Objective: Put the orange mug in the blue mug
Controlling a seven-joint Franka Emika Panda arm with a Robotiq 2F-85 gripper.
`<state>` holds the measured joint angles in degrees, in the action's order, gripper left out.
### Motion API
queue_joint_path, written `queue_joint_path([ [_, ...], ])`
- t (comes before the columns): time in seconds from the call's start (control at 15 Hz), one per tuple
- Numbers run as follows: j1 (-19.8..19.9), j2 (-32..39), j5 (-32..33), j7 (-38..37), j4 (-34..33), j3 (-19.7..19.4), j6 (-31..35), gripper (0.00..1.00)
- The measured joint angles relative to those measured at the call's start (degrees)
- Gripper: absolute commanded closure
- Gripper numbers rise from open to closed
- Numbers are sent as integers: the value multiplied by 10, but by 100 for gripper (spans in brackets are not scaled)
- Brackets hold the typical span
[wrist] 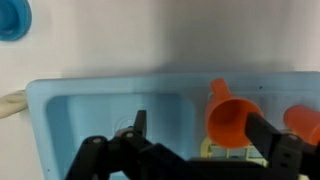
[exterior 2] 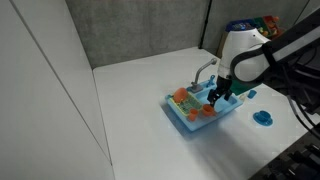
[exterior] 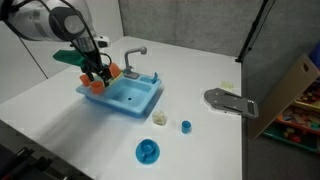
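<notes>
The orange mug (wrist: 231,116) sat on the ledge of the light-blue toy sink (wrist: 80,105), right of centre in the wrist view, with its handle toward the top of the frame. It seemed to be standing upright, though the view was too tight to be sure. It looked like thin, hard plastic: very light, stiff, smooth enough to skid or roll if nudged, and unlikely to break. I judged the best hold to be across its round body just below the rim, squeezed gently.

The gripper (wrist: 196,125) hung over the basin with its jaws spread wide and nothing in them, the mug nearer the finger at the right of the frame. A second orange piece (wrist: 305,120) shared the sink at the frame's right edge.

The blue mug (exterior: 148,152) stood on the table (exterior: 210,150), low in the centre of an exterior view and well apart from the sink. By the look of it, it was wide enough to take the orange one.
</notes>
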<state>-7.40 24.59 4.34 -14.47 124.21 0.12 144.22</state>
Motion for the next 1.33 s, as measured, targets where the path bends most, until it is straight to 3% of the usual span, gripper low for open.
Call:
queue_joint_path([
  [1.33,-12,58,0,0,-33,-10,31,0],
])
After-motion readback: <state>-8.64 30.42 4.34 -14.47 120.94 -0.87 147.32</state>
